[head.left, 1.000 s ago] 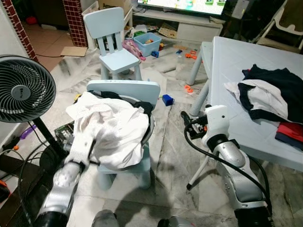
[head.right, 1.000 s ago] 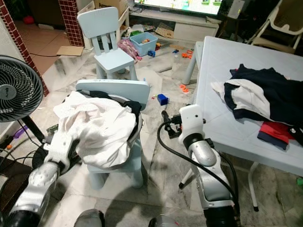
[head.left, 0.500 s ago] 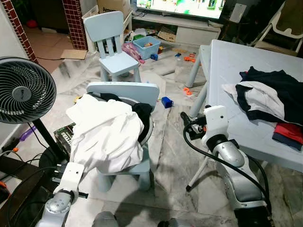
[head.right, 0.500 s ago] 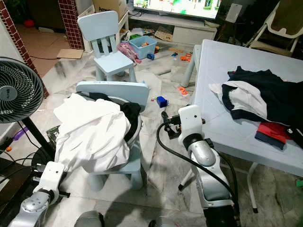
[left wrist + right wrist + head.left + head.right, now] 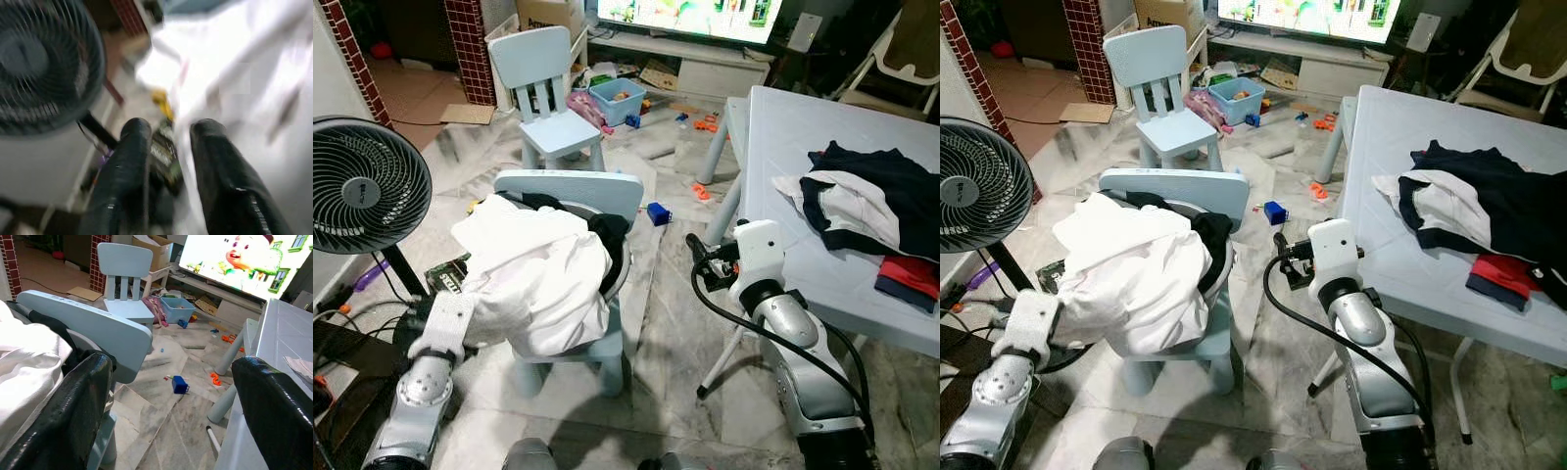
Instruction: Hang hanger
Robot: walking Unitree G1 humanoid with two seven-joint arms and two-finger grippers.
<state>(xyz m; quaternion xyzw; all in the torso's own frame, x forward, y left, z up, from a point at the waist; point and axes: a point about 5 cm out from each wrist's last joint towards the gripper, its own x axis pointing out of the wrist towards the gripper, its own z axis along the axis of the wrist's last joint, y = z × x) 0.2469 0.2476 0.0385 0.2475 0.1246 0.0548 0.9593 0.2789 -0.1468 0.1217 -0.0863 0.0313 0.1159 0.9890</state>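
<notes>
The two eye views look forward and steeply down from the robot's head, sharing the small blue chair [image 5: 570, 191] heaped with white cloth [image 5: 533, 269] at centre, the fan [image 5: 362, 186] at left edge and the white table [image 5: 1400, 176] at right. The left wrist view is very close and blurred, apparently facing that cloth [image 5: 234, 73] and the fan [image 5: 44, 63]. The right wrist view looks level past the chair back [image 5: 88, 323] toward the television [image 5: 234, 259] in its upper right.

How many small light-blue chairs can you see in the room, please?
2: the near chair before the robot, piled with white clothes, and the far chair beyond it near the TV stand. Others may be hidden.
</notes>
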